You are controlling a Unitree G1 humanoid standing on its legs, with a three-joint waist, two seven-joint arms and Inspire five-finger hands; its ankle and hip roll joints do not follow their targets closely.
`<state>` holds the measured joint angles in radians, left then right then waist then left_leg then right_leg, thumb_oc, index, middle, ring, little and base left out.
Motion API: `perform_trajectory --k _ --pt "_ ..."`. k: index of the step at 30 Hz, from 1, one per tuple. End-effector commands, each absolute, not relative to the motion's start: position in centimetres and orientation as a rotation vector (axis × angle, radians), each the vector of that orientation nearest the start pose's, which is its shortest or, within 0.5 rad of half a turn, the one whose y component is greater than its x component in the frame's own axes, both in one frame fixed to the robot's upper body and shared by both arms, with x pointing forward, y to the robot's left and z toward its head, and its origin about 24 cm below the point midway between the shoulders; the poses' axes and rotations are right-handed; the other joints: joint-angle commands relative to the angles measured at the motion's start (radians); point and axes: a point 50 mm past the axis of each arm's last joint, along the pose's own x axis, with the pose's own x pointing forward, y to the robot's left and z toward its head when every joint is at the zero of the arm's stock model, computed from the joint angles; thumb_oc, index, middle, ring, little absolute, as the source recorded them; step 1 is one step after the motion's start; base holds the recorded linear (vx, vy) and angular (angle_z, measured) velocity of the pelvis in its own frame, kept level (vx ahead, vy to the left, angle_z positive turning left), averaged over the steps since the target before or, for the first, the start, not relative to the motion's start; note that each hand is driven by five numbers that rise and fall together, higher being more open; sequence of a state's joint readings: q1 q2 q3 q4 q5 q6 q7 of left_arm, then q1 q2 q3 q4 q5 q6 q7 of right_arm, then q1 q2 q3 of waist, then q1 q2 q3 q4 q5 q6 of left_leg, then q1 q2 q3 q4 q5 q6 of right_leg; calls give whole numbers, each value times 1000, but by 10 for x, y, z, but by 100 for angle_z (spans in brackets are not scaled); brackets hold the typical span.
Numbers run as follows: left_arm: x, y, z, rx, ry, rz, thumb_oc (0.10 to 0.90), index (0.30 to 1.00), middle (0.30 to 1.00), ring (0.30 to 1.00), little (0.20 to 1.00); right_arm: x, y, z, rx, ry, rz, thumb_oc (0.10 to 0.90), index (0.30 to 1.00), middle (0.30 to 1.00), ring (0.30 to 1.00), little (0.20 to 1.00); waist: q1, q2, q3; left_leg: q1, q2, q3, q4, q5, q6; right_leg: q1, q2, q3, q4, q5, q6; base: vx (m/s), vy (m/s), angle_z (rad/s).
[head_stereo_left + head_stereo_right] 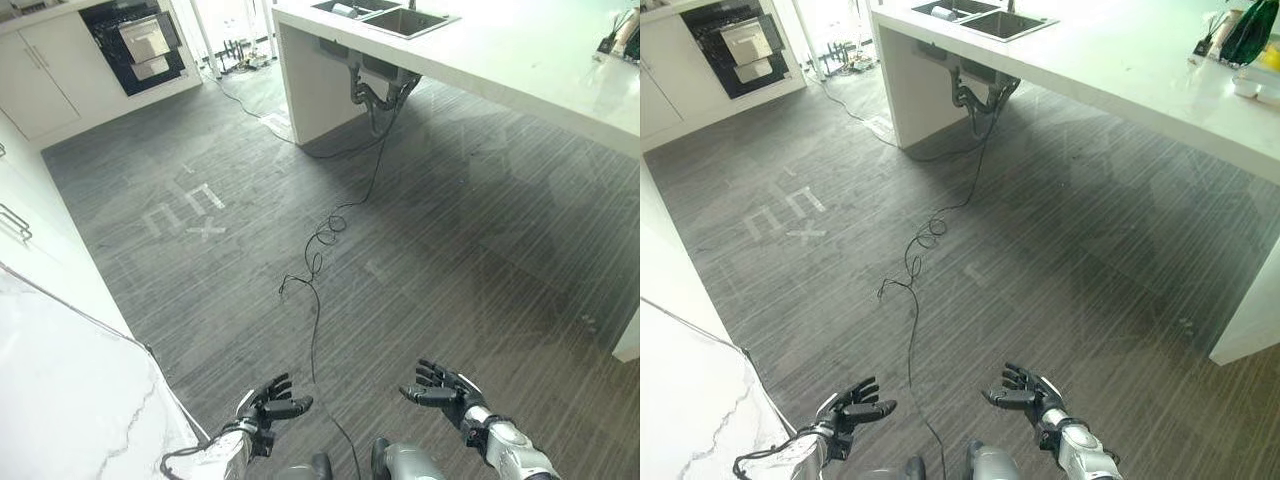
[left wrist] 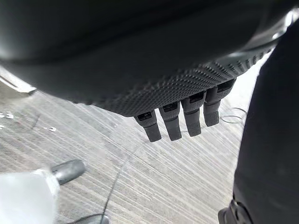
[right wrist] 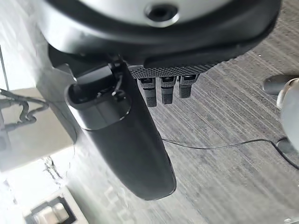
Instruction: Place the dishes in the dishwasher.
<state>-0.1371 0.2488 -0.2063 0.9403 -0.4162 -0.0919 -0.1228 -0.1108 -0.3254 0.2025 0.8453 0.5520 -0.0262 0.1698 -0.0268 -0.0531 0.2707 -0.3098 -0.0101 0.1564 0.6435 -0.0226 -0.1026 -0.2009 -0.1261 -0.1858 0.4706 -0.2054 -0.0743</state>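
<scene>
Both hands are empty right now, fingers loose and spread apart with nothing between them: left hand (image 1: 268, 398) and right hand (image 1: 446, 386) hover low over the grey plank floor (image 1: 440, 250), palms facing each other.

So the job hasn't really started; I'd say the step in hand is just getting over to the dishes. To do that well, walk up square to the island counter (image 1: 520, 60) before reaching, keep the arms tucked so they clear its edge, and watch the loose cord (image 1: 318, 240) snaking across the floor on the way.

Containers: the double sink (image 1: 385, 15) at the far end of the counter seems to have something pale in its left basin, too small to call. No dishes I can pick out anywhere. Farthest back left is a dark closed appliance (image 1: 140, 40) in the white cabinets (image 1: 40, 75), maybe the dishwasher; contents unclear.
</scene>
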Motion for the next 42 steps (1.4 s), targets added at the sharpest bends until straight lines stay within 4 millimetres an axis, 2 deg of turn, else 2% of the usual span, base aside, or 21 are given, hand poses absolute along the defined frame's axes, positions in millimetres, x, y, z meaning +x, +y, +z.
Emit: perform_trajectory --k 1,4,7,10,12,14,16,17,18,21,23,25,28,32,33,34,35,36,38,40,42 --pt "209 195 -101 -100 622 -68 800 900 900 900 900 216 -239 -80 89 587 6 800 900 900 900 900 17 54 -38 92 15 80 -333 -14 55 192 28 10 -171 -59 117 396 203 -18" --pt "199 198 -106 -119 643 -61 800 900 900 900 900 211 -237 -86 67 624 -14 800 900 900 900 900 41 114 -45 -58 93 43 -344 13 33 241 89 23 -171 -93 117 489 242 -10" --pt "194 198 -110 -149 656 -78 800 900 900 900 900 210 -239 -88 53 625 -35 800 900 900 900 900 37 103 -56 -92 130 103 -344 15 27 316 71 14 -171 -154 136 544 305 -18" --pt "189 203 -112 -139 673 -86 800 900 900 900 900 209 -240 -88 74 624 -75 800 900 900 900 900 50 76 -73 -77 97 112 -344 -16 60 396 69 33 -171 -191 148 444 262 -34" --pt "192 206 -108 -134 657 -100 800 900 900 900 900 205 -243 -89 105 622 -109 800 900 900 900 900 50 56 -86 -43 73 133 -344 -50 92 464 68 20 -171 -161 161 471 303 -13" --pt "197 205 -104 -123 633 -132 800 900 900 900 900 202 -243 -89 108 616 -119 800 900 900 900 900 38 50 -103 -11 42 133 -344 -90 128 474 55 5 -115 -21 207 410 323 -17" --pt "203 202 -99 -99 615 -165 800 900 900 900 900 201 -242 -88 125 601 -132 800 900 900 900 900 25 43 -110 24 1 134 -344 -133 170 363 37 10 126 133 281 311 332 -2" --pt "206 201 -95 -78 610 -171 800 900 900 900 900 204 -239 -86 131 591 -131 800 900 900 900 900 15 58 -106 62 -7 124 -344 -169 191 242 28 7 283 189 287 158 222 28" --pt "208 201 -94 -76 604 -171 800 900 900 900 900 206 -237 -85 128 584 -123 800 900 900 900 900 9 74 -103 62 13 128 -344 -161 195 187 57 0 288 198 269 194 150 26" --pt "210 196 -93 -56 588 -209 800 900 900 900 900 208 -233 -83 142 563 -129 800 900 900 900 900 -42 90 -80 128 11 83 -344 -188 193 39 119 -12 185 133 225 240 -22 11" --pt "212 195 -91 -35 587 -231 800 900 900 900 900 207 -235 -83 163 562 -139 800 900 900 900 900 -60 93 -70 163 8 57 -344 -206 187 9 112 -33 93 124 208 253 -68 45" --pt "216 196 -88 -13 581 -249 800 900 900 900 900 201 -243 -84 185 573 -155 800 900 900 900 900 -89 77 -60 219 -4 37 -344 -248 181 -22 73 -53 -138 175 209 357 -124 86" --pt "214 191 -92 -20 591 -274 800 900 900 900 900 188 -256 -89 190 601 -176 800 900 900 900 900 -122 30 -63 307 -70 -5 -344 -321 171 -219 -41 14 -171 172 262 585 -212 41" --pt "207 188 -98 14 618 -303 800 900 900 900 900 183 -259 -92 203 615 -202 800 900 900 900 900 -128 30 -83 386 -92 -58 -344 -367 156 -168 -7 51 -171 204 237 488 -223 33" --pt "206 187 -100 7 628 -299 800 900 900 900 900 183 -259 -93 199 622 -206 800 900 900 900 900 -128 34 -93 408 -88 -60 -344 -368 147 -152 3 49 -171 203 229 610 -275 26" --pt "202 185 -103 5 643 -302 800 900 900 900 900 186 -260 -93 162 645 -215 800 900 900 900 900 -127 47 -113 465 -63 -42 -344 -324 106 -107 27 36 -171 170 197 767 -325 40" --pt "198 183 -105 17 647 -326 800 900 900 900 900 190 -264 -90 127 654 -208 800 900 900 900 900 -113 60 -122 522 -43 -46 -344 -158 44 -63 47 27 -171 128 165 899 -384 16" --pt "196 182 -104 5 638 -321 800 900 900 900 900 193 -270 -86 89 647 -200 800 900 900 900 900 -98 57 -128 472 -31 -41 -198 -26 1 -29 46 23 -171 94 136 641 -302 -18" --pt "196 185 -103 -23 632 -306 800 900 900 900 900 194 -274 -83 62 652 -206 800 900 900 900 900 -82 42 -120 359 -5 -25 24 16 -4 10 35 21 -171 63 106 344 -222 -31" --pt "199 187 -100 -23 627 -318 800 900 900 900 900 194 -279 -83 61 673 -255 800 900 900 900 900 -58 28 -95 184 24 -11 175 -12 23 59 27 8 -171 32 87 182 -157 -13" --pt "201 186 -99 -21 619 -330 800 900 900 900 900 195 -281 -83 75 674 -269 800 900 900 900 900 -36 32 -74 127 5 8 95 -51 50 103 38 13 -171 9 89 174 -16 0"
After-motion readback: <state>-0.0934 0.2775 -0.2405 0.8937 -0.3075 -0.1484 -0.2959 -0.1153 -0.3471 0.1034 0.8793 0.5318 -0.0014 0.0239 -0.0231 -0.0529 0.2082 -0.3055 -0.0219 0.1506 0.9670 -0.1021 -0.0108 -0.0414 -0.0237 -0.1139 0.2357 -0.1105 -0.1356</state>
